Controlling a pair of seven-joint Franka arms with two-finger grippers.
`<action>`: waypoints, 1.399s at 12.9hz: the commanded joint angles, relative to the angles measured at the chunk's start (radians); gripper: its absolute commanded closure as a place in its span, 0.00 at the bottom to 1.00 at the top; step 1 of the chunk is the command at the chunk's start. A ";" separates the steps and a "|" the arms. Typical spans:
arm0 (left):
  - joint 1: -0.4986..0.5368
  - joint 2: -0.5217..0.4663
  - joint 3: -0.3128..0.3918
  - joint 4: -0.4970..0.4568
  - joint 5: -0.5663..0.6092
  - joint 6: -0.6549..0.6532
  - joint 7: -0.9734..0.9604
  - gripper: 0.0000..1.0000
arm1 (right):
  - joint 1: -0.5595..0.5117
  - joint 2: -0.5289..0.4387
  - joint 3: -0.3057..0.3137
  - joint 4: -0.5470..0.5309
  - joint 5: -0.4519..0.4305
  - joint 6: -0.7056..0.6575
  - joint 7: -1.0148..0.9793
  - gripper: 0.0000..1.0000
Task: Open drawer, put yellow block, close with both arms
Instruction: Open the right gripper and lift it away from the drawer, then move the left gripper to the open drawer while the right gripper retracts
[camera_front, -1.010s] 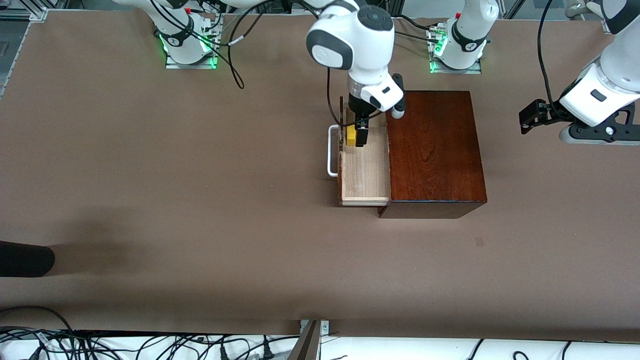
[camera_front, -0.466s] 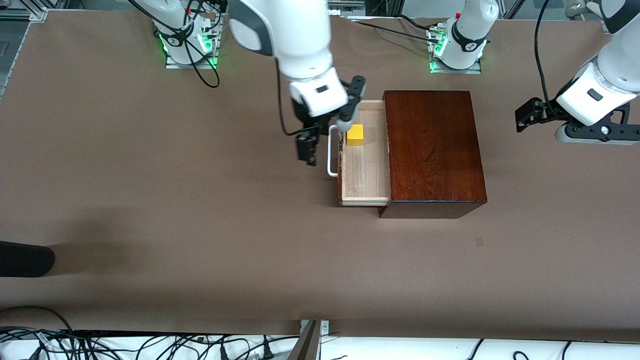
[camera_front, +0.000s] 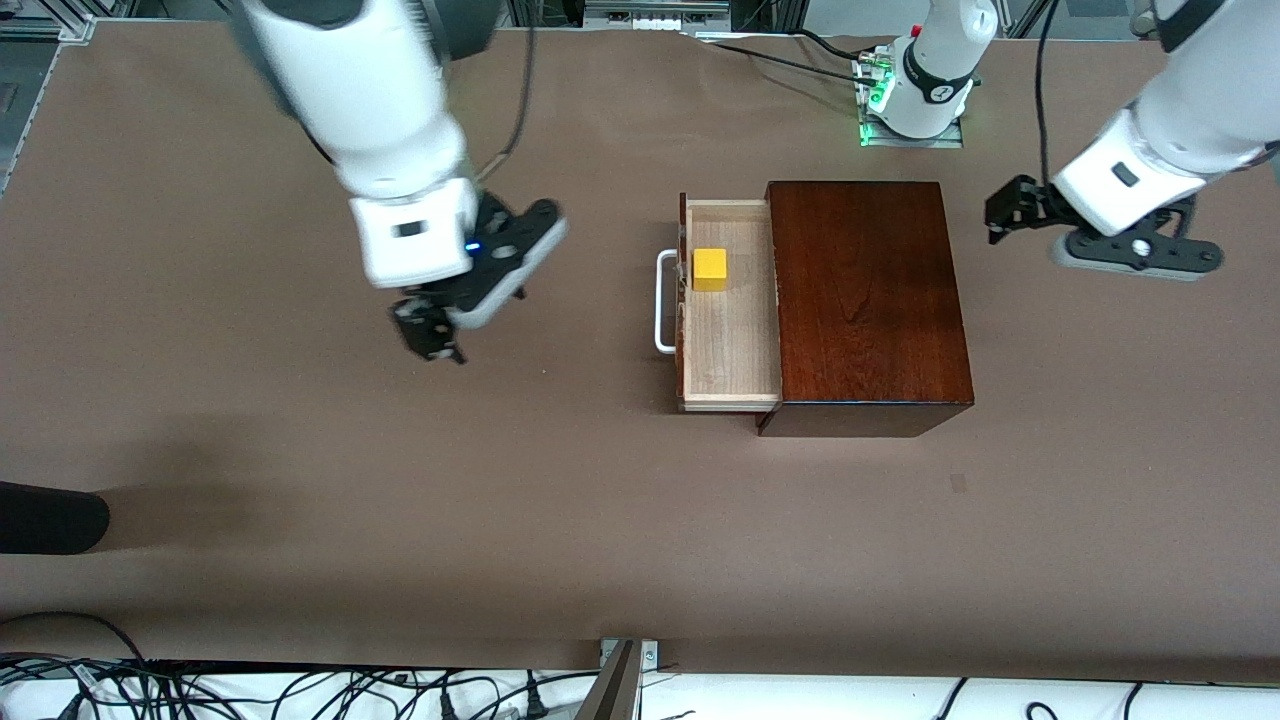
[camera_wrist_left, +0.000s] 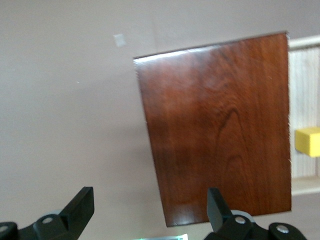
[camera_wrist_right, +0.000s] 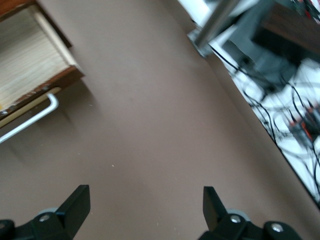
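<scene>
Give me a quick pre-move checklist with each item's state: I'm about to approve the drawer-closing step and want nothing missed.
1. yellow block lying inside the drawer: ok.
2. Drawer open, ready to be pushed shut: ok.
3. Block free of any gripper: ok.
4. right gripper open, over bare table toward the right arm's end, apart from the handle: ok.
5. left gripper open, over bare table toward the left arm's end, beside the wooden box: ok.
6. Block low enough to pass under the box top: cannot tell.
</scene>
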 joint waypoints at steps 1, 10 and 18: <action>0.000 0.055 -0.082 0.042 -0.021 -0.029 0.036 0.00 | -0.015 -0.134 -0.115 -0.143 0.127 -0.006 0.019 0.00; -0.081 0.352 -0.404 0.219 -0.036 -0.017 -0.003 0.00 | -0.130 -0.497 -0.286 -0.600 0.155 -0.004 0.029 0.00; -0.183 0.527 -0.403 0.246 -0.057 0.220 0.406 0.00 | -0.288 -0.497 -0.120 -0.619 0.071 -0.016 0.263 0.00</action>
